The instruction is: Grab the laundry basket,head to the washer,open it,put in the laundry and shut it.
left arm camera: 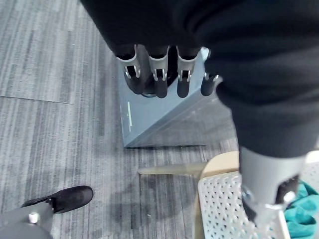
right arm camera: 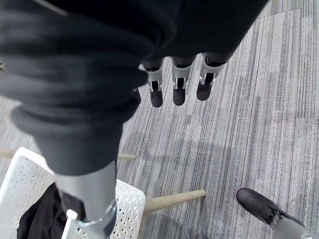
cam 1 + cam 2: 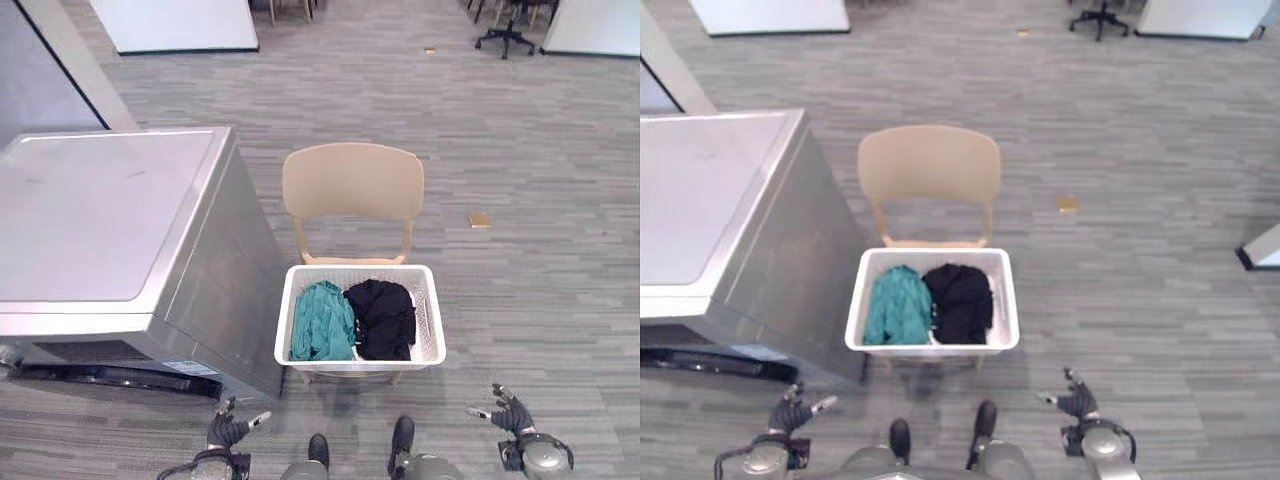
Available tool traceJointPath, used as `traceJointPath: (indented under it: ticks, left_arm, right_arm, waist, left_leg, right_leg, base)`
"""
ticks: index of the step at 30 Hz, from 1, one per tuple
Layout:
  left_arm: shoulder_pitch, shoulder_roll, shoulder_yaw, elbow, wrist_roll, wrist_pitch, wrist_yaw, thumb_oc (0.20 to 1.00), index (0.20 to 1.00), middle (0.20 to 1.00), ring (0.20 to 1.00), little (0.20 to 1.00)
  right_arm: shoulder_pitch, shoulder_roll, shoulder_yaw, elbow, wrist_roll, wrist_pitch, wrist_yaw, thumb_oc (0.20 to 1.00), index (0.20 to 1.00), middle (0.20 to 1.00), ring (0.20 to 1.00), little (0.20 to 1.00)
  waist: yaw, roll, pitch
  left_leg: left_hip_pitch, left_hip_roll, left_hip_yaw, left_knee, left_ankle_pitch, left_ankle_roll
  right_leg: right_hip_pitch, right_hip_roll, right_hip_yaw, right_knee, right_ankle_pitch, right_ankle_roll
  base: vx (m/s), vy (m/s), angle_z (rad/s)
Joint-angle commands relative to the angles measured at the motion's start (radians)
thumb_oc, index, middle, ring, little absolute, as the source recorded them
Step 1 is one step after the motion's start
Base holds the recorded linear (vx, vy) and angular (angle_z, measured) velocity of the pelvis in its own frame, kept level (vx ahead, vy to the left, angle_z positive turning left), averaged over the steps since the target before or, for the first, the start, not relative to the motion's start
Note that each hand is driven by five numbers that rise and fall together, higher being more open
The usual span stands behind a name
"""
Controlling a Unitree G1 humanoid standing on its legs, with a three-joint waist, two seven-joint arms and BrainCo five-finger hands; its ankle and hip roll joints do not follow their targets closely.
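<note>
A white perforated laundry basket [image 3: 432, 318] rests on the seat of a beige chair [image 3: 352, 182]. Inside lie a teal garment [image 3: 321, 322] on the left and a black garment [image 3: 384, 317] on the right. The silver washer [image 3: 120, 240] stands just left of the chair, its front facing me. My left hand [image 3: 228, 429] hangs low, near the washer's front corner, fingers relaxed and holding nothing. My right hand [image 3: 510, 414] hangs low to the right of the basket, also open and empty. Both hands are well short of the basket's rim [image 1: 222, 204].
Grey carpet floor all around. A small tan object [image 3: 480, 220] lies on the floor right of the chair. An office chair base [image 3: 506, 38] and white panels [image 3: 175, 22] stand far back. A white board edge [image 3: 1262, 247] shows at the right.
</note>
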Motion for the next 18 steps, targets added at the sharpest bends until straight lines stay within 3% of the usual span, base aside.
traceJointPath:
  ticks: [1, 8, 10, 12, 13, 14, 15, 16, 18]
  left_arm:
    - [-0.054, 0.015, 0.018, -0.002, 0.027, -0.03, 0.026, 1.0, 1.0, 1.0, 1.0, 1.0]
    - [-0.11, 0.02, -0.011, 0.0, 0.013, -0.046, 0.05, 1.0, 1.0, 1.0, 1.0, 1.0]
    - [-0.12, 0.008, -0.02, -0.008, 0.021, -0.044, 0.055, 1.0, 1.0, 1.0, 1.0, 1.0]
    - [-0.13, 0.0, -0.029, -0.012, 0.029, -0.042, 0.059, 1.0, 1.0, 1.0, 1.0, 1.0]
    - [-0.13, 0.0, -0.029, -0.011, 0.029, -0.042, 0.06, 1.0, 1.0, 1.0, 1.0, 1.0]
    - [-0.138, -0.001, -0.032, -0.02, 0.028, -0.04, 0.055, 1.0, 1.0, 1.0, 1.0, 1.0]
    - [-0.137, -0.001, -0.032, -0.021, 0.028, -0.039, 0.054, 1.0, 1.0, 1.0, 1.0, 1.0]
    - [-0.143, -0.007, -0.048, -0.013, 0.039, -0.04, 0.051, 1.0, 1.0, 1.0, 1.0, 1.0]
    - [-0.153, 0.005, -0.049, -0.008, 0.047, -0.042, 0.054, 1.0, 1.0, 1.0, 1.0, 1.0]
  right_arm:
    - [-0.056, -0.004, 0.002, -0.037, 0.004, -0.032, -0.006, 1.0, 1.0, 1.0, 1.0, 1.0]
    - [-0.098, -0.024, 0.014, -0.019, 0.028, -0.044, -0.043, 1.0, 1.0, 1.0, 1.0, 1.0]
    - [-0.095, -0.017, 0.006, -0.002, 0.031, -0.033, -0.051, 1.0, 1.0, 1.0, 1.0, 1.0]
    - [-0.082, -0.007, -0.011, 0.003, 0.039, -0.027, -0.058, 1.0, 1.0, 1.0, 1.0, 1.0]
    - [-0.081, -0.007, -0.012, 0.002, 0.039, -0.027, -0.058, 1.0, 1.0, 1.0, 1.0, 1.0]
    - [-0.069, 0.007, -0.023, 0.015, 0.044, -0.018, -0.051, 1.0, 1.0, 1.0, 1.0, 1.0]
    - [-0.069, 0.007, -0.023, 0.015, 0.044, -0.019, -0.051, 1.0, 1.0, 1.0, 1.0, 1.0]
    - [-0.063, 0.018, -0.031, 0.027, 0.049, -0.019, -0.055, 1.0, 1.0, 1.0, 1.0, 1.0]
    - [-0.07, 0.035, -0.031, 0.033, 0.051, -0.014, -0.056, 1.0, 1.0, 1.0, 1.0, 1.0]
  waist:
    - [0.022, -0.012, 0.021]
    - [0.041, -0.003, 0.061]
    - [0.025, -0.003, 0.055]
    - [0.0, -0.004, 0.044]
    - [0.0, -0.004, 0.043]
    - [-0.016, 0.002, 0.028]
    - [-0.016, 0.002, 0.028]
    - [-0.021, 0.005, 0.015]
    - [-0.025, -0.01, 0.019]
  left_leg:
    - [-0.019, -0.028, -0.008, 0.096, -0.054, 0.006]
    - [-0.167, -0.028, -0.045, 0.202, -0.048, -0.023]
    - [-0.136, 0.065, 0.027, 0.177, -0.044, -0.046]
    - [-0.123, 0.14, 0.152, 0.146, 0.001, -0.066]
    - [-0.123, 0.14, 0.151, 0.144, 0.003, -0.067]
    - [-0.109, 0.167, 0.209, 0.113, 0.016, -0.08]
    - [-0.107, 0.165, 0.21, 0.108, 0.019, -0.079]
    - [-0.107, 0.145, 0.2, 0.105, 0.008, -0.077]
    - [-0.129, 0.108, 0.181, 0.133, -0.024, -0.059]
  right_leg:
    - [0.057, -0.047, 0.01, 0.1, -0.227, 0.095]
    - [0.01, -0.09, -0.079, 0.086, -0.206, 0.092]
    - [0.02, -0.126, -0.123, 0.083, -0.209, 0.112]
    - [0.026, -0.159, -0.175, 0.079, -0.196, 0.127]
    - [0.026, -0.159, -0.176, 0.079, -0.196, 0.127]
    - [0.03, -0.179, -0.204, 0.075, -0.181, 0.138]
    - [0.031, -0.179, -0.205, 0.074, -0.179, 0.139]
    - [0.045, -0.211, -0.229, 0.075, -0.157, 0.156]
    - [0.032, -0.248, -0.209, 0.095, -0.137, 0.169]
  base:
    - [-0.06, -0.068, 0.2]
    - [-0.12, 0.009, 0.65]
    - [-0.01, 0.281, 0.76]
    - [0.02, 0.226, 0.65]
    - [0.0, 0.298, 0.65]
    - [0.01, 0.2, 0.69]
    - [0.1, 0.488, 0.68]
    - [0.1, 0.398, 0.67]
    - [0.1, 0.44, 0.73]
